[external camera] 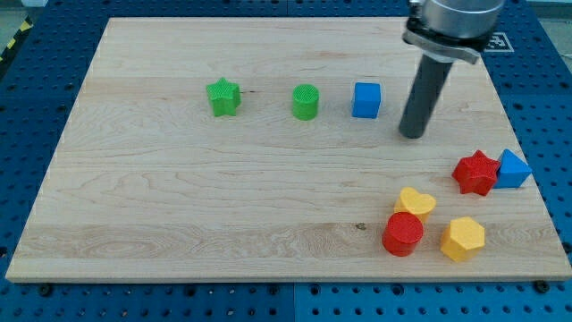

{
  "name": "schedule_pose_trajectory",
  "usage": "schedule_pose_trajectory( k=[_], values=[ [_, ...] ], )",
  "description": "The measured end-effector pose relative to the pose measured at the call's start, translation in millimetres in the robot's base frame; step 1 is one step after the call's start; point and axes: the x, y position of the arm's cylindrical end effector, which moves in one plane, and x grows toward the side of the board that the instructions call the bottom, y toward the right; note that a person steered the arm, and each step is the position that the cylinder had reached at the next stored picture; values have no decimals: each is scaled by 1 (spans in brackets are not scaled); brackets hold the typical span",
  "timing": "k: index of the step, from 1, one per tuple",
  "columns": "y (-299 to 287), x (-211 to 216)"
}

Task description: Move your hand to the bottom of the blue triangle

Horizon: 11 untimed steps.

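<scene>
The blue triangle (513, 169) lies near the board's right edge, touching the red star (475, 173) on its left. My tip (412, 134) is down on the board, up and to the left of the triangle, well apart from it. The tip stands just right of the blue cube (365, 100), with a small gap between them.
A green star (223, 97) and a green cylinder (306, 102) sit left of the blue cube. A yellow heart (416, 202), a red cylinder (403, 233) and a yellow hexagon (462, 239) cluster at the lower right. The wooden board (179, 206) ends close to the triangle.
</scene>
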Motion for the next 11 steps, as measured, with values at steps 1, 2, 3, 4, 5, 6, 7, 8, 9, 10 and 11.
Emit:
schedule_pose_trajectory(
  k=[1,2,3,4,5,6,7,8,9,10,11],
  values=[
    [35,0],
    [73,0],
    [126,7],
    [158,38],
    [160,84],
    [152,110],
    [128,102],
    [128,98],
    [118,98],
    [100,98],
    [98,98]
  ],
)
